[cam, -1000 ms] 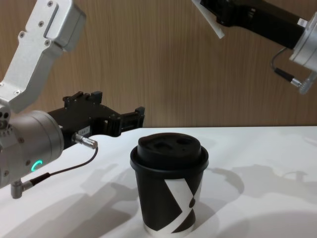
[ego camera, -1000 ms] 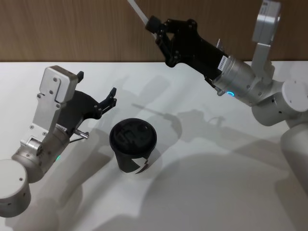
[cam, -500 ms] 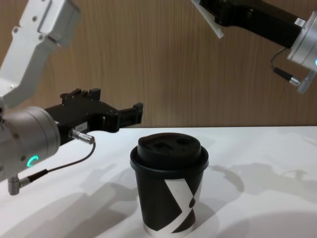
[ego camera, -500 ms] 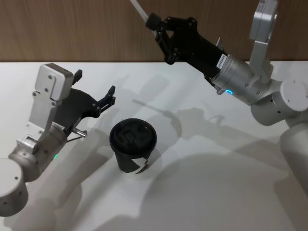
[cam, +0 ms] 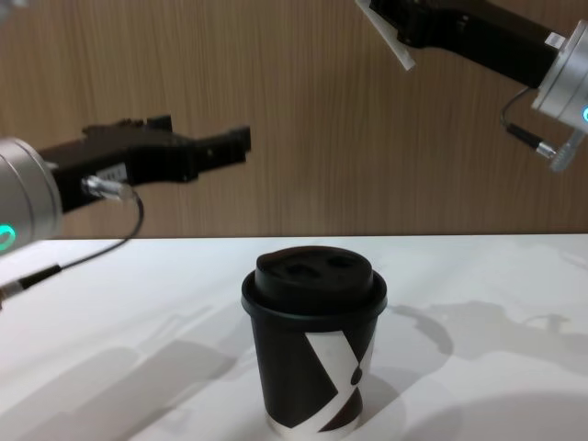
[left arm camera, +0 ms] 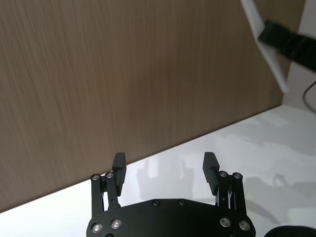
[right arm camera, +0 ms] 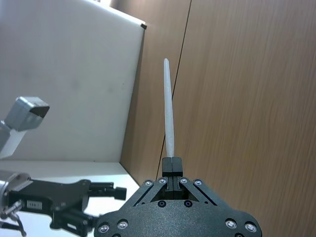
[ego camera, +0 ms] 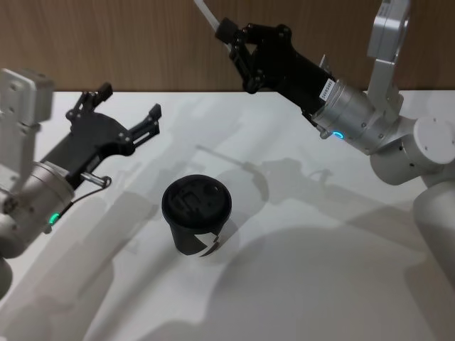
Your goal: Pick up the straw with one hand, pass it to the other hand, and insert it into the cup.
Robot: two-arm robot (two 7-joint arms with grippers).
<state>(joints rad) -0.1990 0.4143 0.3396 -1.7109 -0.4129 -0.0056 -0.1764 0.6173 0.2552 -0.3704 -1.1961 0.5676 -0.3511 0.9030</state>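
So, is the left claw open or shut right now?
Open: on the left claw, the fingers stand wide apart, nothing between them.

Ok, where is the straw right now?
In the head view the straw is pinched in the right gripper, high in front of the wooden wall, above and behind the cup toward the robot's right.

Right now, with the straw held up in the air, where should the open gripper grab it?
Probably the long free length of the straw that sticks out past the right gripper, a little clear of its tips. It is thin and straight, so the open left gripper would best come from the robot's left, closing across the shaft.
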